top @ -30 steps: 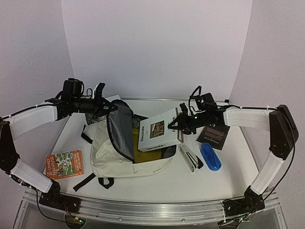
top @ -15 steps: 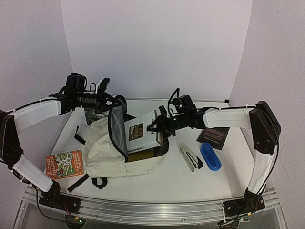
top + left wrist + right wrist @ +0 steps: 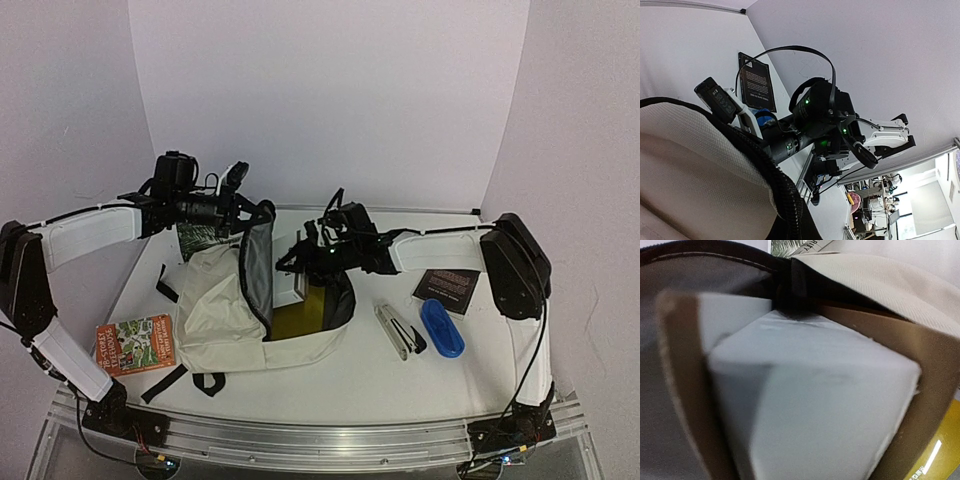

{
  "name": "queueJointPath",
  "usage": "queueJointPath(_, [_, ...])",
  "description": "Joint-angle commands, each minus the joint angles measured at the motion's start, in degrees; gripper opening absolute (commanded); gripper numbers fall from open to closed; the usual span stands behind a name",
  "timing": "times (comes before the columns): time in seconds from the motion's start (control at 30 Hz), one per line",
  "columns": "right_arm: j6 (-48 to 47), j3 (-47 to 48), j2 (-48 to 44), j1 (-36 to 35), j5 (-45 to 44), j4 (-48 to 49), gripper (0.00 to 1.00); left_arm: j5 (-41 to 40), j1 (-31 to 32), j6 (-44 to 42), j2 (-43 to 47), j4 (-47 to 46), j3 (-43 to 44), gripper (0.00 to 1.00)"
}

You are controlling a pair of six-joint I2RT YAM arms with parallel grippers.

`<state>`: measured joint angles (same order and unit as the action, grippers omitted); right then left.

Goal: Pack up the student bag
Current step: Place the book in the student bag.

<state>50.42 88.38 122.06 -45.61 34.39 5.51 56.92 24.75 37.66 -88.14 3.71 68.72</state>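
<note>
The student bag (image 3: 225,310), cream with black straps, lies at the table's centre-left with its mouth facing right. My left gripper (image 3: 244,203) is shut on the top edge of its grey-lined flap (image 3: 256,270) and holds it up. The left wrist view shows the cream fabric (image 3: 685,170) and black zipper edge (image 3: 785,195); the fingers are hidden. My right gripper (image 3: 300,262) is shut on a white box (image 3: 300,284), mostly inside the bag's mouth. The box (image 3: 815,405) fills the right wrist view, with grey lining (image 3: 670,370) around it. A yellow item (image 3: 300,322) lies inside the bag.
An orange and green book (image 3: 135,343) lies at the front left. A leaf-patterned book (image 3: 193,240) lies behind the bag. Right of the bag are a grey and white stapler, a blue case (image 3: 441,328) and a dark booklet (image 3: 447,287).
My right gripper has moved left with the white box, from outside the bag into its mouth. My left gripper has lifted the flap higher and to the right.
</note>
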Motion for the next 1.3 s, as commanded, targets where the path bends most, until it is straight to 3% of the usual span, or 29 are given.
queueJointPath(0.0, [-2.11, 2.39, 0.70, -0.50, -4.92, 1.19, 0.55, 1.11, 0.48, 0.76, 0.58, -6.32, 3.13, 0.00])
queueJointPath(0.3, [-13.32, -0.61, -7.21, -0.52, -22.29, -13.97, 0.83, -2.92, 0.39, 0.04, 2.50, -5.06, 1.67, 0.00])
queueJointPath(0.53, [-14.58, -5.11, -8.38, -0.66, -23.27, -17.33, 0.88, -3.07, 0.43, -0.20, 2.21, -4.76, 1.96, 0.00])
queueJointPath(0.77, [-15.35, -3.83, -6.18, -2.61, -20.52, -16.56, 0.80, -2.60, 0.40, -0.44, 1.46, -4.74, 2.67, 0.00])
queueJointPath(0.93, [-16.68, 0.59, -2.95, -4.33, -15.67, -14.32, 0.63, -1.80, 0.47, -0.26, 0.57, -4.77, 3.43, 0.00])
queueJointPath(1.27, [-17.82, 11.21, 6.60, -6.10, -10.65, -7.46, 0.55, 0.15, 0.48, 0.73, -1.56, -5.62, 4.29, 0.00])
